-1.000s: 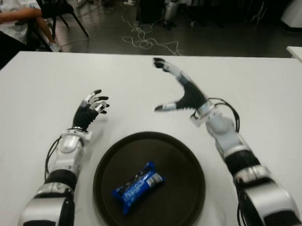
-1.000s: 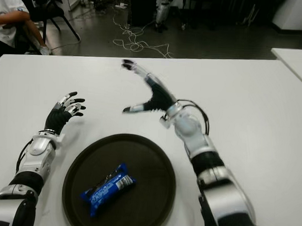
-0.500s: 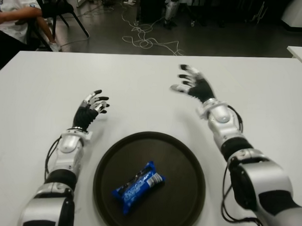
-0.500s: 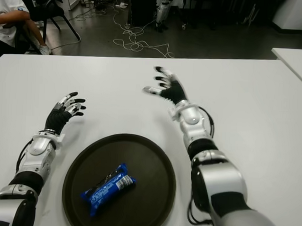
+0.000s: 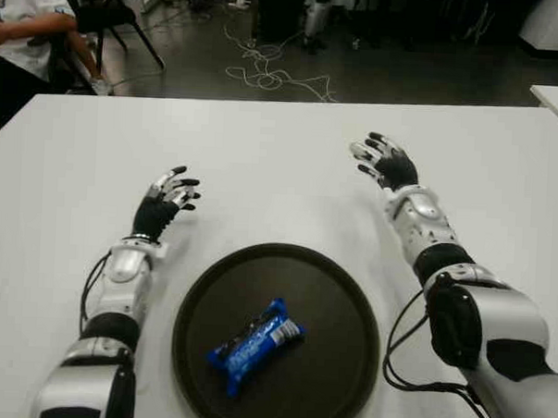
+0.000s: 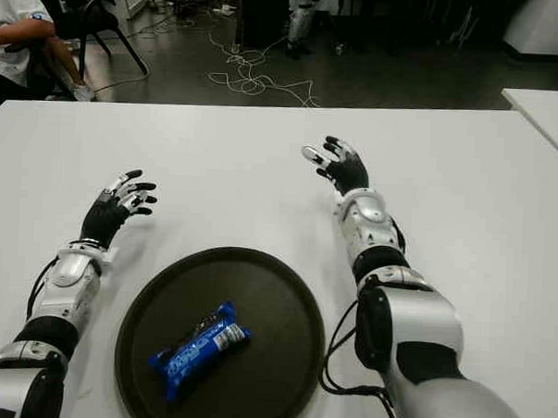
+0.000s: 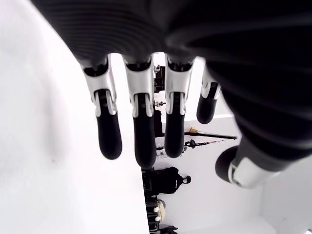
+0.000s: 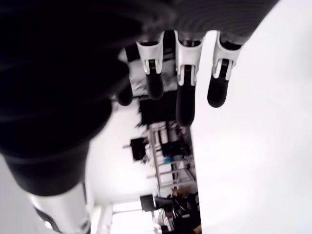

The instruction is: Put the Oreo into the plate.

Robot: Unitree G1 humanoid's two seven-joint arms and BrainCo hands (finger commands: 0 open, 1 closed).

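The Oreo (image 5: 254, 345) lies inside the plate (image 5: 349, 295), a little toward the plate's left and near side, and neither hand touches it. To my eye the placing is done, so the sound course is to leave the pack alone: keep both arms wide of the plate rim, lift or draw them back over bare table (image 5: 263, 153) only, and avoid sweeping a forearm across the rim, which could nudge the plate.

The right hand (image 5: 385, 162) shows beyond the plate's far right edge, fingers spread and empty. The left hand (image 5: 165, 198) shows off the plate's far left edge, fingers loosely apart, holding nothing.

The pack lies flat, its long axis slanting: one end points to the table's far right, the other toward the near left corner.
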